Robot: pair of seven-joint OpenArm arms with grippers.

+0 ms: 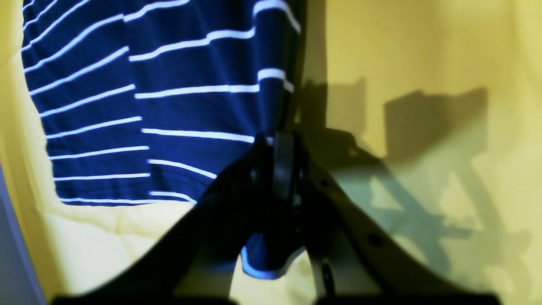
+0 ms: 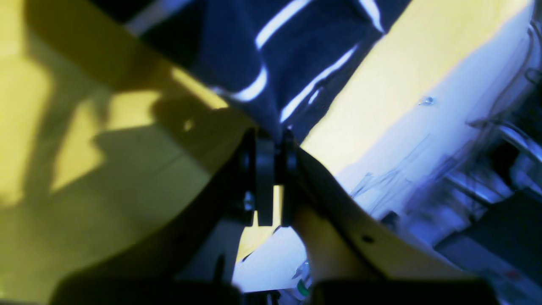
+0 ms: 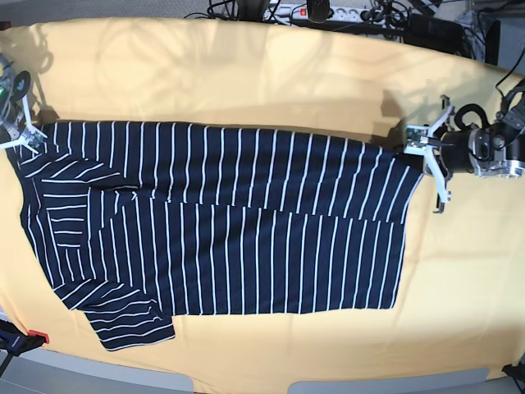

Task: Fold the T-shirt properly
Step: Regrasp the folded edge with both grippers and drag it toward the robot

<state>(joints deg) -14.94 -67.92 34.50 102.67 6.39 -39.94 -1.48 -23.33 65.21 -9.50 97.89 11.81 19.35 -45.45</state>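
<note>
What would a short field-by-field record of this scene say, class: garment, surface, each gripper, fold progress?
garment: T-shirt, dark with thin white stripes, spread lengthwise
surface: yellow cloth
left gripper: shut on the T-shirt's far corner on the base view's right
right gripper: shut on the T-shirt's far corner on the base view's left
fold progress: far edge pinched at both ends; one sleeve lies out at the near edge
background: cables beyond the surface
</note>
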